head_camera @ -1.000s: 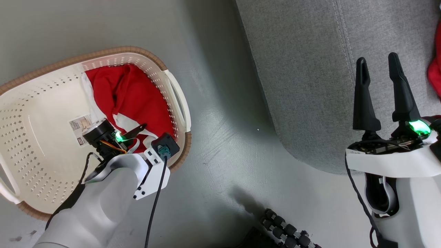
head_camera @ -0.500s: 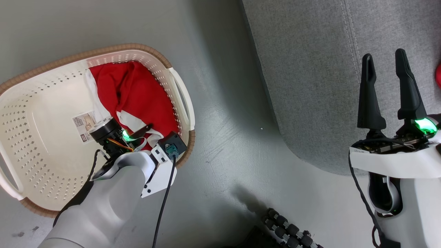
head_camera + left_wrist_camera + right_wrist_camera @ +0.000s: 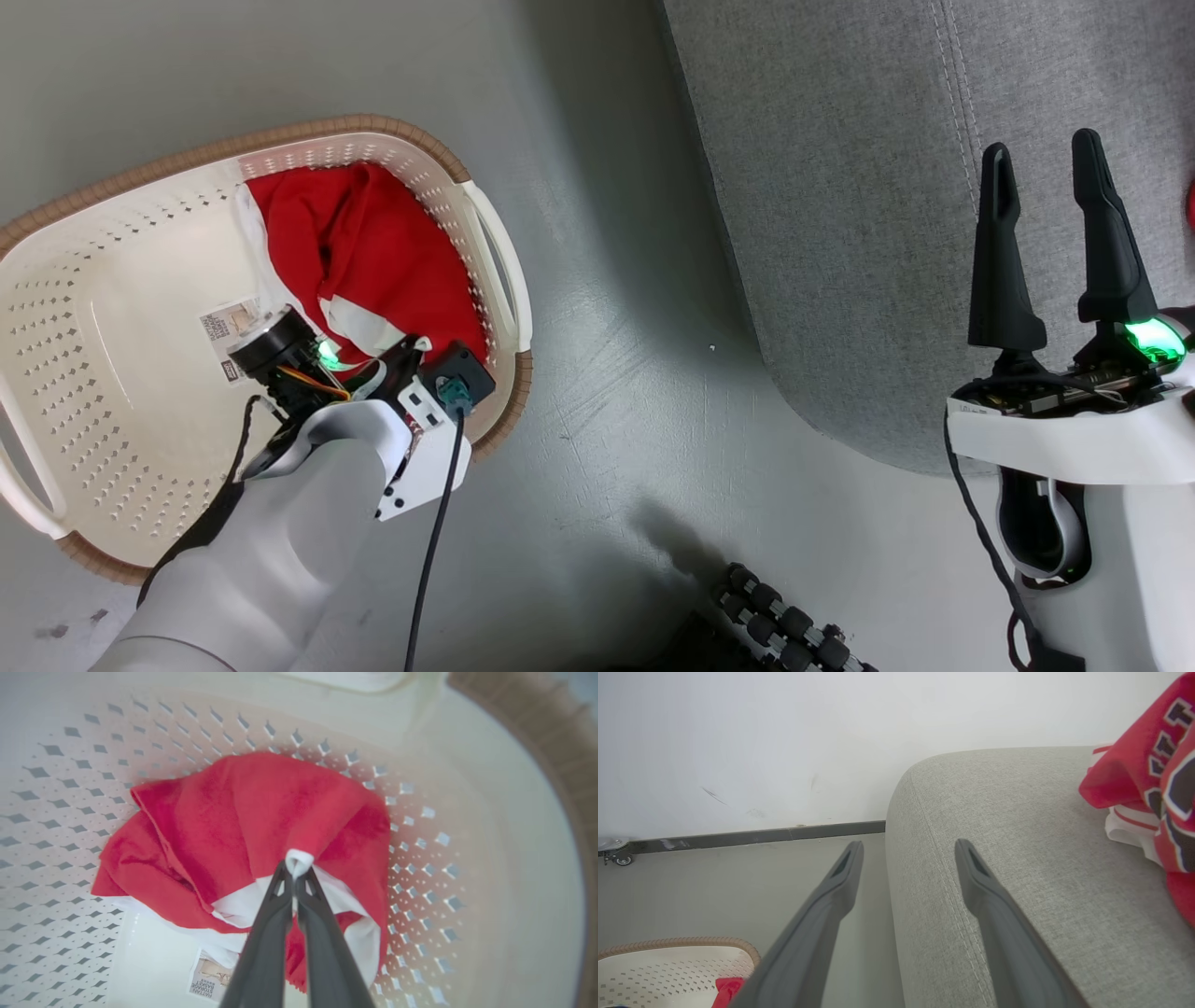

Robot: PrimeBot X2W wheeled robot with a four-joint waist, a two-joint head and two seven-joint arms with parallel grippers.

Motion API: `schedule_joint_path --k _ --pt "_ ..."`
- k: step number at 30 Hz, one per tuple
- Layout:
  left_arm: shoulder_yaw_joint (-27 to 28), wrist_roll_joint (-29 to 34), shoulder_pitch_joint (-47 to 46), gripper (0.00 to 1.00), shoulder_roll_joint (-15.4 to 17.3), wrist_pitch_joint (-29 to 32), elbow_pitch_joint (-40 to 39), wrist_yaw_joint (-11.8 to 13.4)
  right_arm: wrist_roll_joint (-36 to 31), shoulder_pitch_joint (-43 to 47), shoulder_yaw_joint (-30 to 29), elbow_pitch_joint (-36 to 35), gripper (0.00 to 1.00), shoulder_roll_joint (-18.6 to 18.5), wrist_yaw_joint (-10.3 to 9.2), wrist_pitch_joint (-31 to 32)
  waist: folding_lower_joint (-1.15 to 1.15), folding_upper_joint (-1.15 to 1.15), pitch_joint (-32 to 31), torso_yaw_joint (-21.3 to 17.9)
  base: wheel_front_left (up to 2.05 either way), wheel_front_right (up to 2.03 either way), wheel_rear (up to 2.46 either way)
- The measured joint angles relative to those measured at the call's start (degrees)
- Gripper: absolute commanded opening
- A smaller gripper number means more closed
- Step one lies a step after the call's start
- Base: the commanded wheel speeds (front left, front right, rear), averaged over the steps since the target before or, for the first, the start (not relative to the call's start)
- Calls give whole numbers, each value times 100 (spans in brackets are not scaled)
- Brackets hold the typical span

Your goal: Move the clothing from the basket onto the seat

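Note:
A red garment with white trim, the clothing (image 3: 364, 252), lies bunched against the far wall of the cream basket (image 3: 93, 373). In the left wrist view my left gripper (image 3: 293, 870) is shut on a small fold of that garment's (image 3: 243, 821) white trim, inside the basket (image 3: 490, 835). From the head view the left gripper (image 3: 406, 350) is mostly hidden behind its own wrist. My right gripper (image 3: 1044, 163) stands open above the grey seat (image 3: 840, 187) with nothing between its fingers. A second red garment (image 3: 1157, 788) with black-and-white lettering lies on the seat (image 3: 1017, 882) to the right of the right gripper (image 3: 908, 847).
The basket stands on a grey floor (image 3: 635, 392) left of the seat, with a strip of floor between them. A paper label (image 3: 229, 336) lies on the basket bottom. A black ribbed part (image 3: 775, 625) sits at the bottom edge. A white wall and dark baseboard (image 3: 761, 835) run behind.
My left gripper has closed on the white trim of the red garment in the basket. The right gripper has stayed open. The head camera has shifted slightly.

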Motion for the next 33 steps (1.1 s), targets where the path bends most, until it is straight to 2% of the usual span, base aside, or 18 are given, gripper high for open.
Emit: schedule_joint_path --k 11,19,33 --pt "238 -194 -127 0 112 -322 -41 246 94 -250 214 8 100 -1 0 0 0 0 -31 -15 0 0 0" --pt "368 -303 -241 0 363 -637 -79 286 169 -432 289 70 100 -2 0 -7 0 0 -125 31 0 0 0" --pt "591 -598 -231 0 226 -909 -365 357 138 -599 303 287 100 -4 0 -8 0 0 -451 185 0 0 0"
